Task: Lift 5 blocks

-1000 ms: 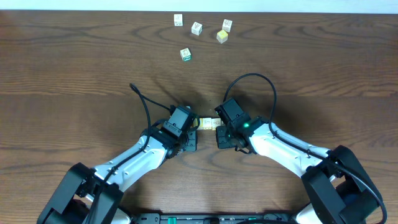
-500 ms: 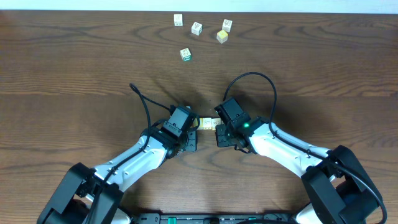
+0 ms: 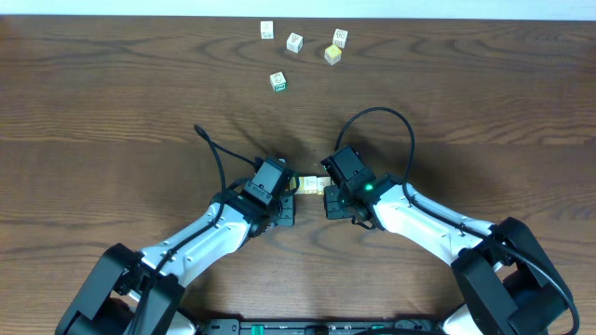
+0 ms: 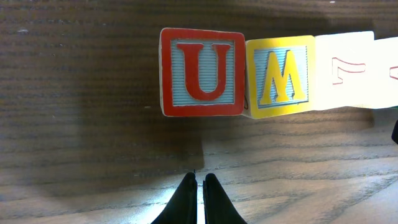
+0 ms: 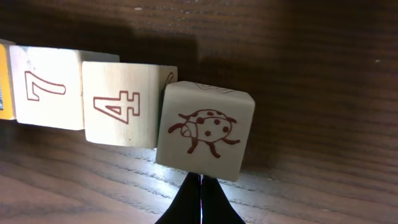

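Note:
A straight row of several blocks (image 3: 312,184) lies between my two grippers at the table's middle. In the left wrist view it starts with a red U block (image 4: 202,71), then a yellow M block (image 4: 278,76) and a pale 7 block (image 4: 345,70). The right wrist view shows the 7 block (image 5: 46,90), a 4 block (image 5: 121,106) and a ladybird block (image 5: 205,130) at the end. My left gripper (image 4: 198,178) is shut and empty, pointing at the U block with a gap showing. My right gripper (image 5: 201,180) is shut, its tips against the ladybird block. The row rests on the table.
Several more small cubes sit loose at the table's back edge: a white one (image 3: 267,30), one beside it (image 3: 294,42), a yellow one (image 3: 332,55) and a green-printed one (image 3: 277,82). Black cables (image 3: 382,116) arch over both arms.

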Robot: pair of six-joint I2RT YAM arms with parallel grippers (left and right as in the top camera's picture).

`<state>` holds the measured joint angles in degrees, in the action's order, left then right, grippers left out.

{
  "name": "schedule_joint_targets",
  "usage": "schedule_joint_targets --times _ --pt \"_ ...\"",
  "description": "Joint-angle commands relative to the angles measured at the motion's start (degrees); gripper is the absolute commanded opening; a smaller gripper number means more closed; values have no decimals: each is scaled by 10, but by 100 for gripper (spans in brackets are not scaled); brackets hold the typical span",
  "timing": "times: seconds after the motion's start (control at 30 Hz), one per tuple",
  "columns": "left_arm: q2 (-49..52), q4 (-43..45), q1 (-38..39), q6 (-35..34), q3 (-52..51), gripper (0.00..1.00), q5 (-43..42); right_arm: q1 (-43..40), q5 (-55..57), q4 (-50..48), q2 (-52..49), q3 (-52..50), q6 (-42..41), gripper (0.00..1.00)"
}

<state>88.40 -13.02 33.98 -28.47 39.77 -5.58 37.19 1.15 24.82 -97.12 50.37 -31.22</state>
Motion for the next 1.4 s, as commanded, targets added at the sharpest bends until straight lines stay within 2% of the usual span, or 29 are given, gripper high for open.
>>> schedule_joint_targets --times 0.0,0.8,1.03,1.23,1.37 --pt "0 0 1 1 3 7 12 -5 16 1 1 -2 -5 1" --pt "0 0 1 1 3 7 12 -12 26 -16 1 -2 -5 1" --pt "0 0 1 1 3 7 12 -12 21 9 1 -2 -5 1" --pt "0 0 1 1 3 7 12 -13 75 46 1 -2 -16 1" --pt "0 0 1 1 3 7 12 -27 91 38 1 -2 -16 1"
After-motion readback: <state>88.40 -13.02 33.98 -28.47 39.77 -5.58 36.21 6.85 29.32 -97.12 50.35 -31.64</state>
